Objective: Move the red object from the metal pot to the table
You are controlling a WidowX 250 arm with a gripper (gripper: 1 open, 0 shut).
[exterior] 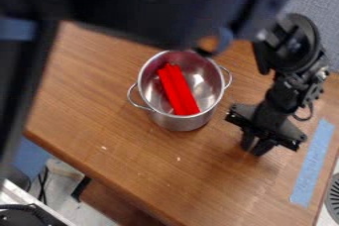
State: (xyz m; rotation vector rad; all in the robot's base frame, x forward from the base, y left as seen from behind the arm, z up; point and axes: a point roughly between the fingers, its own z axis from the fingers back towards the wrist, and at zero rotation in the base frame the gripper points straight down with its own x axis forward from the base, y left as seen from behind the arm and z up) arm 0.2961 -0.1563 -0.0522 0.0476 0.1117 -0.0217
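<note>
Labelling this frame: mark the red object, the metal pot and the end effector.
red object [176, 88], camera view, middle of its top face
metal pot [157, 111], camera view, front outer wall
end effector [264, 143], camera view, between its fingertips

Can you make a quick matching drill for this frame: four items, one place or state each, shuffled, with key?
Items:
1. red object
2. metal pot
3. gripper
4. blue tape

Descriptions:
A. strip lying near the table's right edge
B. down at the table to the right of the pot, nothing seen in it
C. lies slanted inside the pot
D. stands upright mid-table, shiny, with small side handles

Pairs: 1-C, 2-D, 3-B, 4-A
</note>
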